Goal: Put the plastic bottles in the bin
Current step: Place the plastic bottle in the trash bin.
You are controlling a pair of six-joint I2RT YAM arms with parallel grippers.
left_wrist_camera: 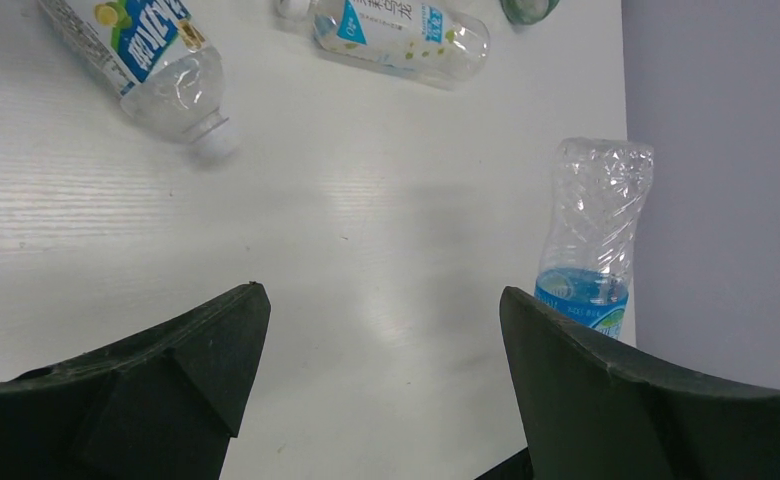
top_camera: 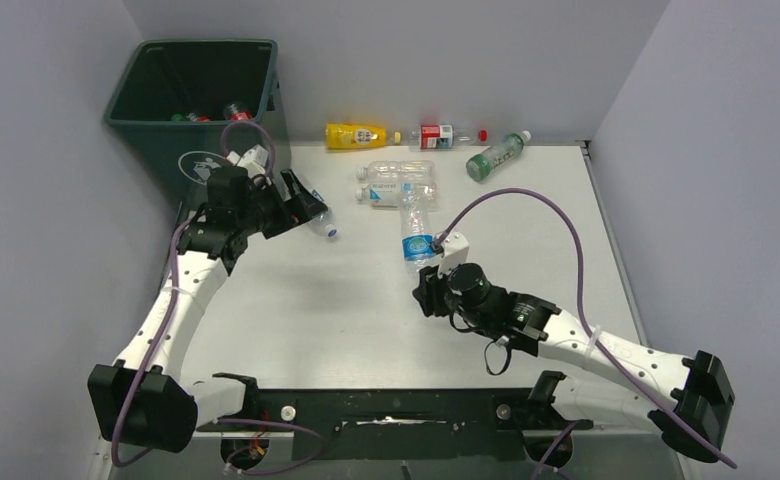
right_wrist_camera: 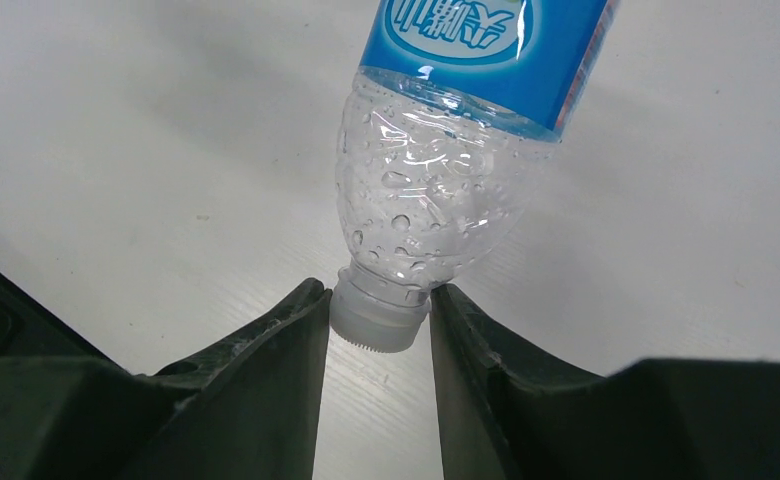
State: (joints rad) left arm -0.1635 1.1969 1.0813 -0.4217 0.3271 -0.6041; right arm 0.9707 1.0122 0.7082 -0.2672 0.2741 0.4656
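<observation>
Right gripper (right_wrist_camera: 376, 300) pinches blue-label bottle (right_wrist_camera: 446, 170) by its cap (right_wrist_camera: 371, 325) only (thin hold); a swing toward bin (top_camera: 156, 150) may twist it loose. Left gripper (left_wrist_camera: 378, 320) gapes wide, empty.

Top: overhead, whole table (top_camera: 346, 300); wrists: close, facing down; top and right wrist share blue-label bottle (top_camera: 413, 222).

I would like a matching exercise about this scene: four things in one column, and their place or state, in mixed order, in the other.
Things:
1. yellow bottle
2. bin
3. left gripper
4. right gripper

Places or states:
A. shut on the cap of the blue-label bottle
B. far left corner
C. open and empty
D. lying by the back wall

Pairs: 1-D, 2-B, 3-C, 4-A
</observation>
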